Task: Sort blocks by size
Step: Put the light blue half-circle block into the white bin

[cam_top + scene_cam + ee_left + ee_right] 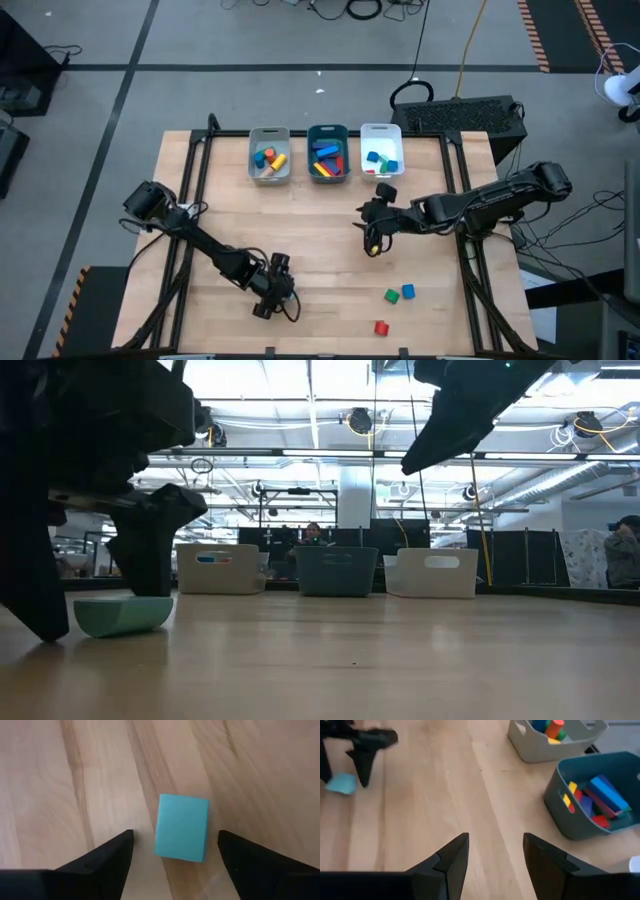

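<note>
A cyan block (pixel 181 826) lies flat on the wooden table near its front edge, and also shows in the low view (pixel 122 615) and the right wrist view (pixel 341 783). My left gripper (pixel 175 834) is open and points down over it, one finger on either side with a gap on each. In the high view my left gripper (pixel 272 292) hides the block. My right gripper (pixel 496 840) is open and empty above the table's middle (pixel 375 228). Green (pixel 392 295), blue (pixel 408 291) and red (pixel 381 327) blocks lie on the table at the front right.
Three trays stand in a row at the table's far edge, each holding blocks: grey (pixel 270 170), teal (pixel 328 130) and white (pixel 381 130). Bare wood lies between the two arms. People show in the room behind the table in the low view.
</note>
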